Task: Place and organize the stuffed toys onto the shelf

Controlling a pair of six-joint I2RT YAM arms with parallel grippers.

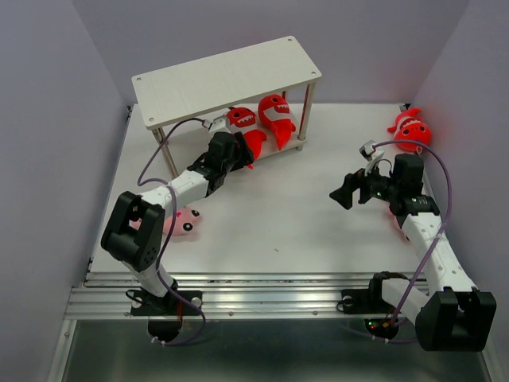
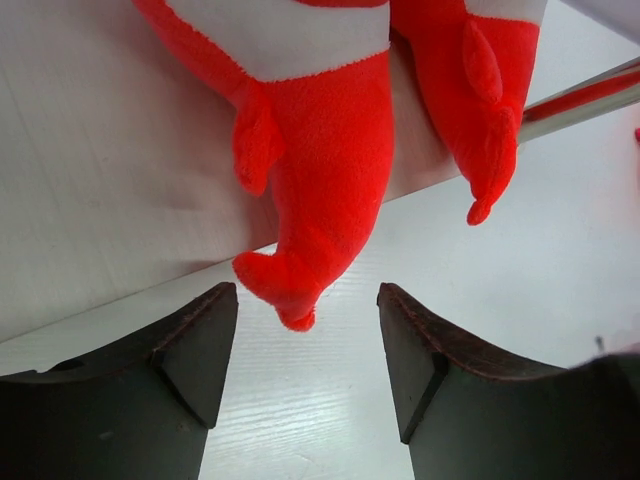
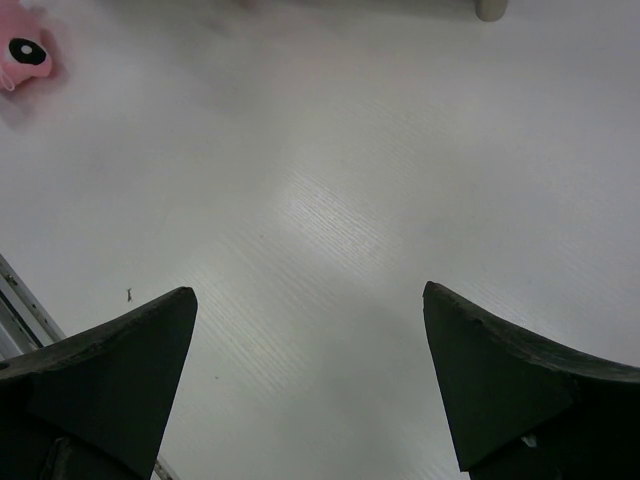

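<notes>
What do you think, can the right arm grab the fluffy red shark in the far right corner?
Probably yes: the fluffy red shark lies uncovered nearby, and the right gripper is open.

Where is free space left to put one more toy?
The shelf's top board is bare. Its lower tier is crowded at the right, where two red sharks lie. The table's middle, in front of the shelf, is free too.
</notes>
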